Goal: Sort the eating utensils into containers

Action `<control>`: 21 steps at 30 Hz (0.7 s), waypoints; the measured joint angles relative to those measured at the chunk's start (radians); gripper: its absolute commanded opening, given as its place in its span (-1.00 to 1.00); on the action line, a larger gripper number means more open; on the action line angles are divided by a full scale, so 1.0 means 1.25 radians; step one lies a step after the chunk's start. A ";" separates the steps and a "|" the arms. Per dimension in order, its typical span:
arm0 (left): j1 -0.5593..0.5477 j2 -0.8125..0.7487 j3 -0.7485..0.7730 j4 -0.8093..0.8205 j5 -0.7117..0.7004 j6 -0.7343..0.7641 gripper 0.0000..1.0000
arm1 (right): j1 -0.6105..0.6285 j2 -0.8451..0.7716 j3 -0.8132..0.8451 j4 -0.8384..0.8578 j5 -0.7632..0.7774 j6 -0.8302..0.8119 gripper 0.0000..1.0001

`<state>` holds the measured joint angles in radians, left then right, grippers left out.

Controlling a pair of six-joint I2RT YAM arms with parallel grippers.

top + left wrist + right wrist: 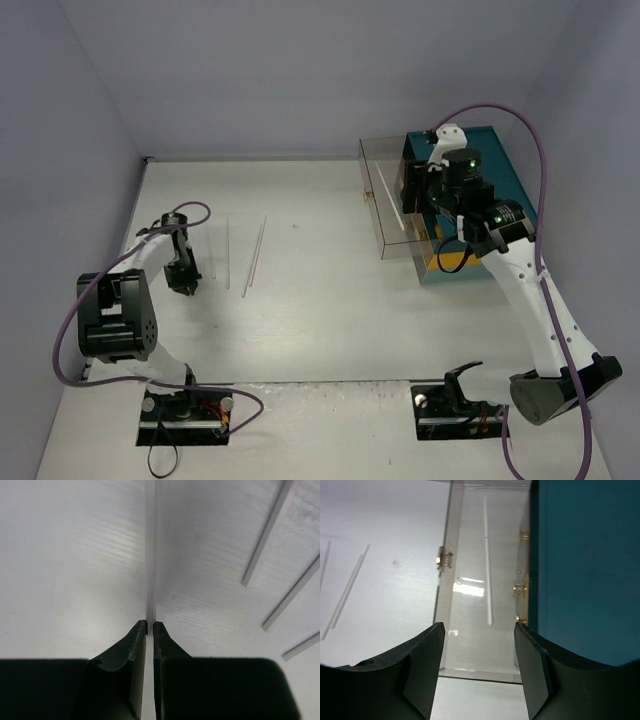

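**A:** Where's the left claw (150,625)?

**B:** Well left of the clear container (380,195). It's pressed together, pinching a thin clear utensil (150,555) that lies straight ahead from its tips.

**A:** And the right claw (479,630)?

**B:** Spread, above that container, with another utensil (487,570) lying inside.

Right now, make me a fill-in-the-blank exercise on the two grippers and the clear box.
The left gripper is ___ on a clear utensil.
The right gripper hangs above the clear box with its jaws ___.
The clear box holds ___ pale stick.
Beside the box stands a chest coloured ___.
Missing words: shut; open; one; teal.
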<state>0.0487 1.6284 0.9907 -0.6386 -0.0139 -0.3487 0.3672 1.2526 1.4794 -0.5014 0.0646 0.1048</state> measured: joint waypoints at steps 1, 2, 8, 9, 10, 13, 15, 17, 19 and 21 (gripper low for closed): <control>0.015 -0.018 -0.004 -0.010 -0.001 0.000 -1.00 | 0.000 0.000 0.000 0.000 -0.011 0.001 0.09; 0.030 -0.043 -0.007 -0.021 0.000 -0.001 -1.00 | 0.000 0.000 0.002 -0.001 -0.032 0.002 0.09; 0.044 -0.253 -0.001 -0.032 0.082 -0.026 -1.00 | 0.001 0.001 0.026 0.003 -0.165 0.025 0.10; 0.041 -0.285 0.005 -0.031 0.110 -0.034 -1.00 | 0.002 0.001 0.030 0.006 -0.193 0.034 0.11; 0.040 -0.313 0.015 -0.031 0.136 -0.042 -1.00 | 0.004 0.003 0.034 0.011 -0.221 0.043 0.11; 0.029 -0.379 0.051 -0.019 0.215 -0.074 -1.00 | 0.020 0.011 0.045 0.035 -0.296 0.078 0.11; 0.014 -0.409 0.072 0.000 0.266 -0.102 -1.00 | 0.040 0.021 0.053 0.055 -0.331 0.099 0.11; -0.026 -0.432 0.084 0.024 0.295 -0.135 -1.00 | 0.076 0.035 0.065 0.071 -0.351 0.120 0.11; -0.094 -0.451 0.095 0.053 0.317 -0.171 -1.00 | 0.121 0.052 0.076 0.088 -0.361 0.136 0.10; -0.171 -0.463 0.106 0.086 0.330 -0.211 -1.00 | 0.163 0.069 0.082 0.110 -0.372 0.156 0.09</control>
<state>-0.1655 1.0503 1.1235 -0.5313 0.3981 -0.6128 0.5705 1.3384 1.5815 -0.3635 -0.4003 0.2999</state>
